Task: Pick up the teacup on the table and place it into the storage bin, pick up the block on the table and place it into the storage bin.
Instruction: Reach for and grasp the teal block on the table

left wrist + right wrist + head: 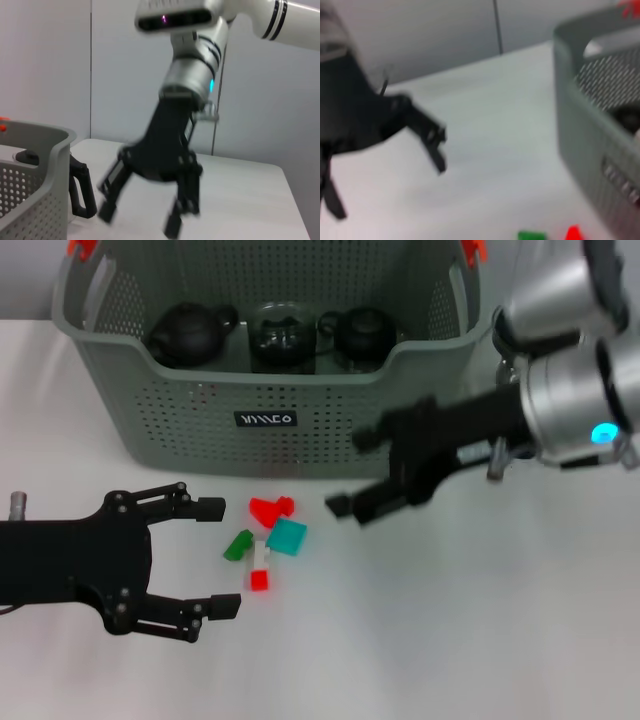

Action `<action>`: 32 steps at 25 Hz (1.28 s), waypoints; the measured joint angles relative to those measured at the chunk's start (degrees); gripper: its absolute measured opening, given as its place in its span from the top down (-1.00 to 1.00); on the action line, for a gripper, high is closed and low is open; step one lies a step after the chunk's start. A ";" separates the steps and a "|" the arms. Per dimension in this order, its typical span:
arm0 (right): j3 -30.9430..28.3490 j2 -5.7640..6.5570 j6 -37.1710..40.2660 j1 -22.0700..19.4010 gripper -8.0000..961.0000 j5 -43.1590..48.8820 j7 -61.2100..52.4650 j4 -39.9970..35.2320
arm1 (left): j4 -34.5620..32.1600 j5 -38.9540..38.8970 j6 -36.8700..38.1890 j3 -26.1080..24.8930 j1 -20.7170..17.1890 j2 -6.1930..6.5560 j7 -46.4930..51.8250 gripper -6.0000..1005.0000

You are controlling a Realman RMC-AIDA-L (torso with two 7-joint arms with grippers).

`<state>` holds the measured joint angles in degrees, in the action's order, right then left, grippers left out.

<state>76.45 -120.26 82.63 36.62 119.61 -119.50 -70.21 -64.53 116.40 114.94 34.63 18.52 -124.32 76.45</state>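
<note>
The large grey-green perforated plastic storage bin (180, 410) stands at the far side of the white table (450, 640), with orange clips on its handles and a small black label on its near wall. Inside it, against the far wall, sit 3 vessels: a dark round teapot (188, 335), a glass pitcher with a black handle (282, 335) and another dark pot (362, 332). No teacup is visible on the table, so the teacup half of the task is probably finished, though I cannot pick out a cup among the vessels in the bin.

The block half is not yet done. A small cluster of coloured plastic blocks lies on the table just in front of the bin: a red block (270, 508), a teal block (287, 537), a green block (238, 546) and a small red-and-white piece (260, 568).

The left gripper (225, 558) hangs well above the table just beside the cluster, its black fingers spread wide and holding nothing; the blocks sit just beyond its fingertips. The right gripper (358, 472) hangs near the bin's front wall, next to the cluster on the other side, also with fingers apart and empty.

In the left wrist view the right gripper is smeared, with a black handle showing beside the bin's corner. The right wrist view is blurred too; only the green and red blocks peek in at its edge. The bin's far rim is cut off in the head view.
</note>
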 joint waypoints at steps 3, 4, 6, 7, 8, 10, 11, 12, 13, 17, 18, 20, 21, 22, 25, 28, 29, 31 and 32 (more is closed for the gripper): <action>2.21 -0.05 -1.82 0.49 -0.97 -0.14 2.67 5.81 | 0.03 0.04 -0.05 0.20 0.00 0.02 -0.02 -0.90; 2.98 -0.05 -2.84 0.76 -0.97 -0.14 3.26 7.35 | 0.03 0.04 -0.06 0.23 -0.01 0.01 -0.02 -0.90; 4.92 -0.05 -5.67 1.51 -0.97 -0.09 4.34 10.58 | 0.03 0.06 -0.06 0.28 -0.20 -0.04 -0.03 -0.90; 6.11 -0.05 -7.44 2.03 -0.97 -0.06 4.89 12.31 | 0.03 0.06 -0.05 0.23 -0.27 -0.05 -0.04 -0.90; 7.02 -0.06 -8.77 2.47 -0.97 -0.05 5.29 13.54 | 0.03 0.06 0.00 0.18 -0.33 -0.05 -0.04 -0.90; 8.63 -0.09 -12.11 3.60 -0.96 -0.06 6.32 16.17 | 0.03 0.06 0.11 0.08 -0.39 -0.05 -0.05 -0.90; 9.47 -0.16 -13.70 4.38 -0.96 -0.11 6.81 17.66 | 0.03 0.06 0.11 0.08 -0.39 -0.05 -0.05 -0.90; 10.25 -0.18 -14.99 5.24 -0.96 -0.17 7.03 19.08 | 0.03 0.06 0.15 0.08 -0.40 -0.05 -0.06 -0.90; 11.08 -0.23 -16.25 6.24 -0.96 -0.26 7.22 20.42 | 0.03 0.06 0.20 0.14 -0.40 -0.06 -0.07 -0.90; 15.30 -0.57 -21.35 9.29 -0.96 -0.75 7.28 25.12 | 0.02 0.06 0.39 0.33 -0.38 -0.05 -0.06 -0.90; 16.78 -0.61 -22.71 9.70 -0.96 -1.21 7.20 25.78 | 0.03 0.06 0.40 0.36 -0.36 -0.06 -0.06 -0.90; 19.64 -0.63 -25.13 10.01 -0.96 -2.67 7.06 26.29 | 0.03 0.06 0.42 0.38 -0.35 -0.12 -0.08 -0.90; 20.77 -0.63 -26.23 10.06 -0.96 -3.43 7.08 26.34 | 0.03 0.06 0.42 0.39 -0.34 -0.12 -0.07 -0.90; 22.02 -0.64 -27.48 10.07 -0.96 -4.20 7.18 26.39 | 0.03 0.06 0.43 0.39 -0.34 -0.13 -0.05 -0.90; 25.11 -0.65 -30.79 10.06 -0.96 -5.32 7.32 26.71 | 0.03 0.06 0.45 0.45 -0.27 -0.14 0.03 -0.90; 28.03 -0.76 -33.53 10.06 -0.96 -5.99 6.96 26.91 | 0.04 0.06 0.46 0.50 -0.23 -0.14 0.04 -0.90; 28.69 -0.78 -34.19 10.05 -0.95 -6.31 6.92 26.94 | 0.10 0.06 0.45 0.50 -0.20 -0.14 0.05 -0.90; 30.15 -0.82 -35.83 10.02 -0.95 -7.37 6.91 27.06 | 0.20 0.06 0.46 0.52 -0.17 -0.14 0.06 -0.90; 30.79 -0.82 -36.69 9.98 -0.95 -7.83 6.91 27.10 | 0.21 0.06 0.46 0.52 -0.18 -0.14 0.05 -0.90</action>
<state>107.23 -121.09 45.94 46.60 111.78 -112.59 -43.12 -64.32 116.45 115.40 35.15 18.34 -124.46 76.51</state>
